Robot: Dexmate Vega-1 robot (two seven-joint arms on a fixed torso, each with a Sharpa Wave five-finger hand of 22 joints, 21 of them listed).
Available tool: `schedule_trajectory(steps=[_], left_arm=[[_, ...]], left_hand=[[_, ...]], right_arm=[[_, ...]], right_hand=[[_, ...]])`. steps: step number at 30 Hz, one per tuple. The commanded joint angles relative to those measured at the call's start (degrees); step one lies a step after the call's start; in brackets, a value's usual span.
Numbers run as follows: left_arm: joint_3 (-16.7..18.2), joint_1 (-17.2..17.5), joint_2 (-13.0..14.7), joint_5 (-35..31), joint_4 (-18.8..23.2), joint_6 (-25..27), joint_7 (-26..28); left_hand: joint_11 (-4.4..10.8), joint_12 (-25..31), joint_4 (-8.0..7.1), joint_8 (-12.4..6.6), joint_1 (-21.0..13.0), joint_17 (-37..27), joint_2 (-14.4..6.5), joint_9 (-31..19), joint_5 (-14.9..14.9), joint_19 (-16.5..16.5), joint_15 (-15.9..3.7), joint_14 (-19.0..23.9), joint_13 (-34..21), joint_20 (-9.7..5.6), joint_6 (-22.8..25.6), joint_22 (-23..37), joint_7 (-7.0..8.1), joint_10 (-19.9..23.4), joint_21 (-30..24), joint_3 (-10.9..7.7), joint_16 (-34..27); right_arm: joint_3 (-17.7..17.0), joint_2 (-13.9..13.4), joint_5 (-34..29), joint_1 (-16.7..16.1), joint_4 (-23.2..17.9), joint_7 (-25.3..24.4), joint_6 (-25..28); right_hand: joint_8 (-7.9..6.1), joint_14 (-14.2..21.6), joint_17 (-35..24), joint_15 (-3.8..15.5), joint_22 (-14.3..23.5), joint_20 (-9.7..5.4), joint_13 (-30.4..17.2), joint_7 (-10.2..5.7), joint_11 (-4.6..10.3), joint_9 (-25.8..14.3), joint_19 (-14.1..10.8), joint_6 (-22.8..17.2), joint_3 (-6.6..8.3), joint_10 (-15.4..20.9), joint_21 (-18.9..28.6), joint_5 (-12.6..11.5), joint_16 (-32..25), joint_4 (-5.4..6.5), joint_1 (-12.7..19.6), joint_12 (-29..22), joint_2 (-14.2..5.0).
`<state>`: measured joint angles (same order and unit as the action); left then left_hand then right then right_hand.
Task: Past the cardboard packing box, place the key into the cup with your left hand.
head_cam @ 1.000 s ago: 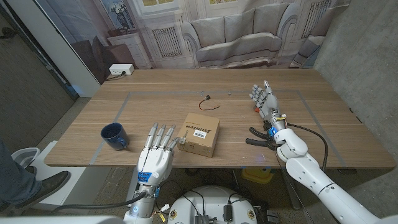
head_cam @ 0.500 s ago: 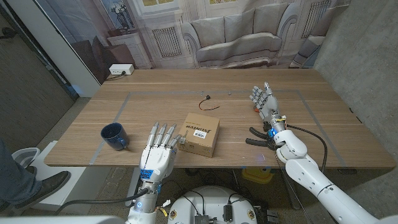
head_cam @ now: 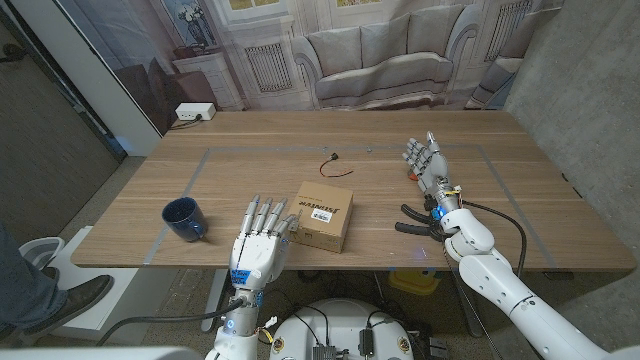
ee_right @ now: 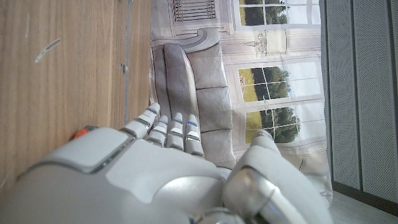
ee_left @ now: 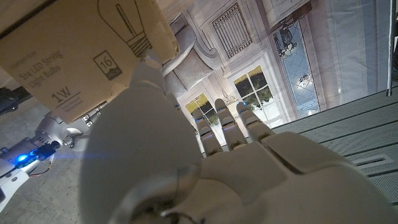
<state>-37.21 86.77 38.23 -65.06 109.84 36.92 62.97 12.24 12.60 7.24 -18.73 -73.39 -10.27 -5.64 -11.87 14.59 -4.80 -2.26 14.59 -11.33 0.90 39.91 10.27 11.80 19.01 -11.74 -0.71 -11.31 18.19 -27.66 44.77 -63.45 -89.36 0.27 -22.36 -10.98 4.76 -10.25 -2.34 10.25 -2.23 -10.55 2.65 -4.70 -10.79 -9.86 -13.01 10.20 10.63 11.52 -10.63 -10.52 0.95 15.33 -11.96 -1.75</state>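
A dark blue cup [head_cam: 183,218] stands near the table's front left. The cardboard packing box [head_cam: 322,215] lies in the front middle, and its printed side [ee_left: 81,43] shows close in the left wrist view. Beyond the box, the small dark key [head_cam: 334,156] with a thin cord lies on the wood. My left hand [head_cam: 260,243] hovers at the front edge between cup and box, fingers straight and apart, holding nothing; the same hand [ee_left: 186,168] fills the lower left wrist view. My right hand [head_cam: 424,160] stands at the right, fingers apart and empty, as the right wrist view [ee_right: 155,174] also shows.
Thin tape lines mark a rectangle on the wooden table [head_cam: 250,170]. A black cable bundle [head_cam: 415,220] lies beside my right wrist. A white socket box [head_cam: 193,112] sits at the back left corner. A person's leg and shoe [head_cam: 45,275] are at the lower left.
My left hand has shifted slightly right, closer to the box. The right hand, cup, box and key have stayed put.
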Motion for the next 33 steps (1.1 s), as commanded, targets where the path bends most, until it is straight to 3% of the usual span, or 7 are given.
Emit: schedule_trajectory(steps=[1, 14, 33], left_arm=[[4.77, 1.48, -5.09, -1.87, -2.95, -8.19, 1.03], [9.96, 3.49, -10.39, -5.73, -5.10, -15.65, 1.03], [7.56, 3.33, -7.50, -2.22, -3.72, -11.46, 1.03]], left_hand=[[0.07, 0.16, -0.24, -1.04, 0.10, -0.23, -0.04, -0.04, -0.32, -0.67, -8.77, 1.15, -0.12, -0.02, 1.77, 0.32, 0.15, 1.33, -0.53, 0.07, -0.45], [0.12, 0.20, -0.30, -2.45, -0.35, -0.29, -0.18, 0.23, -0.83, -1.34, -9.10, 2.99, -0.11, -0.31, 6.23, 0.35, -0.05, 4.20, -0.67, 0.00, -0.53], [0.13, -0.21, -0.38, -2.91, -0.59, -0.38, -0.17, 0.51, -1.21, -1.56, -9.10, 3.81, -0.09, -0.22, 8.49, 0.38, -0.45, 5.29, -0.65, 0.00, -0.32]], right_arm=[[-0.06, 0.15, 0.27, 0.08, 0.10, 0.18, 0.03], [-0.09, 0.11, 0.41, -0.17, -0.38, -0.14, 0.39], [-0.20, 0.89, 1.24, -0.29, 0.69, 0.55, -0.31]], right_hand=[[-0.34, 0.29, -0.27, 0.17, 0.25, -0.95, -0.06, -0.02, -0.27, -0.13, -0.75, -0.47, -0.11, 0.46, 0.01, -0.48, -0.25, -0.01, -0.14, -0.41, -0.02], [-0.31, 0.31, -0.27, 0.10, 0.26, -0.85, -0.06, -0.02, -0.09, -0.13, -0.79, -0.44, -0.23, 0.55, 0.02, -0.50, -0.23, -0.03, -0.24, -0.42, 0.00], [-0.29, 0.45, -0.29, -0.13, 0.26, -0.69, -0.07, -0.04, -0.28, -0.14, -0.82, -0.43, -0.39, 0.62, 0.03, -0.53, -0.26, -0.03, -0.42, -0.41, 0.03]])
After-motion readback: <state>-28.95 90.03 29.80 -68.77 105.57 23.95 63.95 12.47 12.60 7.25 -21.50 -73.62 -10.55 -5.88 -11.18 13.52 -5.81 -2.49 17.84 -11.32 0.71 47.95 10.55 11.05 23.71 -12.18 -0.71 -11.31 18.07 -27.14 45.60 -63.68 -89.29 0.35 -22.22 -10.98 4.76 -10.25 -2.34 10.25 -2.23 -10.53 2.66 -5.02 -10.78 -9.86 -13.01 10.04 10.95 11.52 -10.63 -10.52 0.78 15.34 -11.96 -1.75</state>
